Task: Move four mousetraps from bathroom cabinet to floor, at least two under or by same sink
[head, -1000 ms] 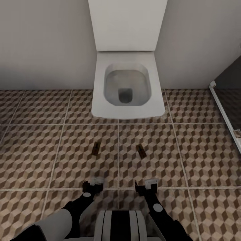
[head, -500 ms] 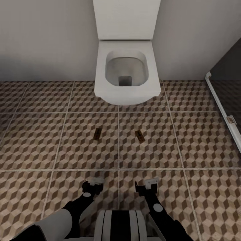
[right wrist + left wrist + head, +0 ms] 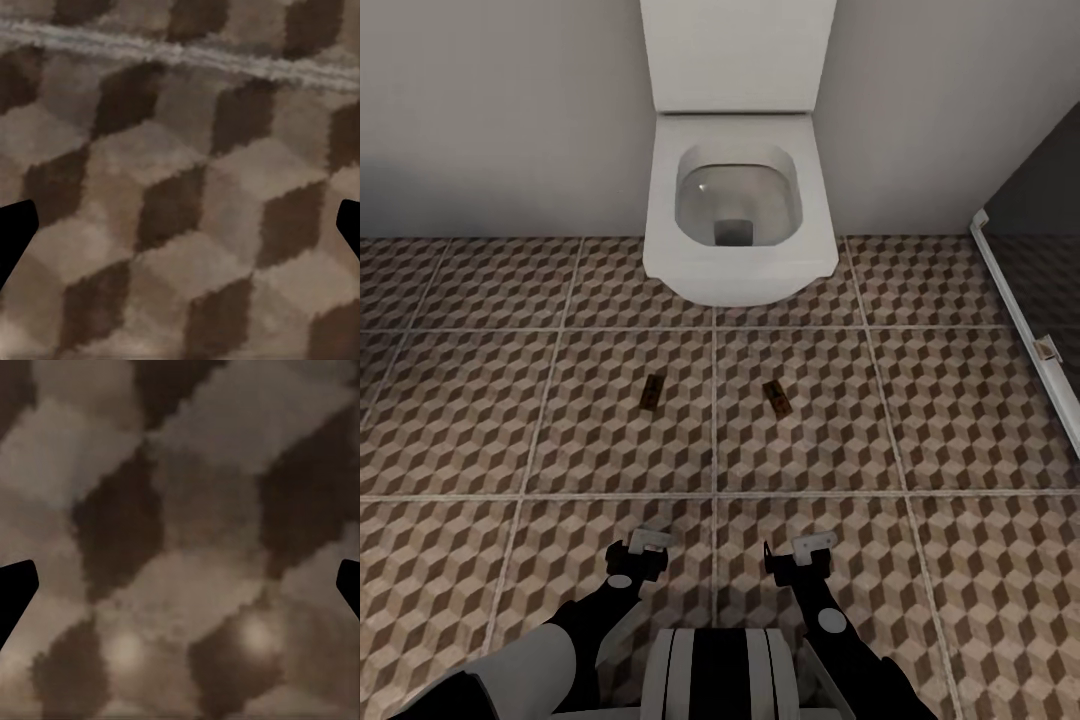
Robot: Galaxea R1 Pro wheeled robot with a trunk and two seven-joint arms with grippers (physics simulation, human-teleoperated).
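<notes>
Two mousetraps lie flat on the patterned bathroom floor (image 3: 480, 420) in front of a toilet: one (image 3: 652, 393) left of a grout line, the other (image 3: 777, 396) right of it. My left gripper (image 3: 645, 545) and right gripper (image 3: 810, 548) hang low over the tiles, nearer to me than the traps and apart from them. Both are open and hold nothing. In the left wrist view the left gripper (image 3: 180, 592) has bare tile between its fingers, and in the right wrist view so does the right gripper (image 3: 180, 232). The cabinet and the sink are out of view.
A white wall-hung toilet (image 3: 738, 210) with its lid up juts from the grey wall straight ahead. A glass shower screen with a pale frame (image 3: 1020, 320) runs along the right. Open tiled floor spreads to the left and right of the traps.
The whole picture has shifted: the toilet and both traps now sit higher and smaller, so the camera has drawn back. The traps keep their places on the tiles. Both grippers stay open.
</notes>
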